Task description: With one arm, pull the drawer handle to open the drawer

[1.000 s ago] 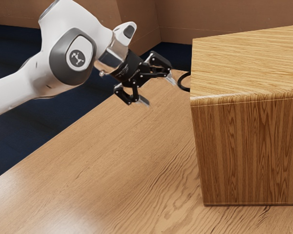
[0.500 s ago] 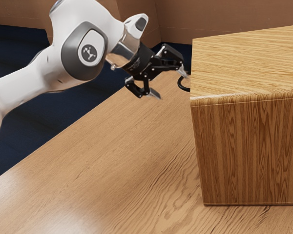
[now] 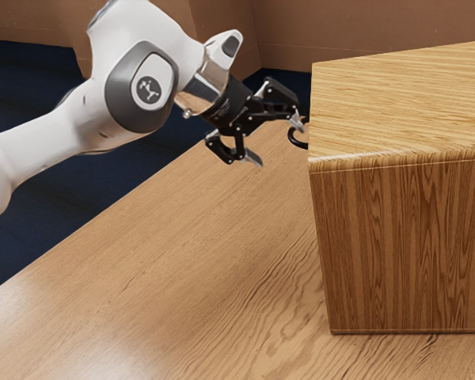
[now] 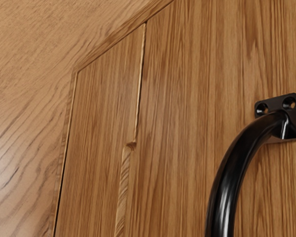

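Gripper [image 3: 276, 142] fingers stand apart, and over the last second my hand has travelled toward the exterior view's right and a little upward, across the table [image 3: 182, 261], until it is just beside the drawer handle [image 3: 294, 136]. In the last half second the move was only small, so I judge the approach is almost finished. One finger now reaches the black handle at the corner of the cabinet [image 3: 396, 222]; I cannot tell if it touches. In the wrist view the handle [image 4: 237, 168] curves close under my hand, fixed on the drawer front [image 4: 202, 74], which looks flush with the wood around it. So the drawer is not yet opened. Next I must hook the handle with one finger, keep the fingers apart, then pull.
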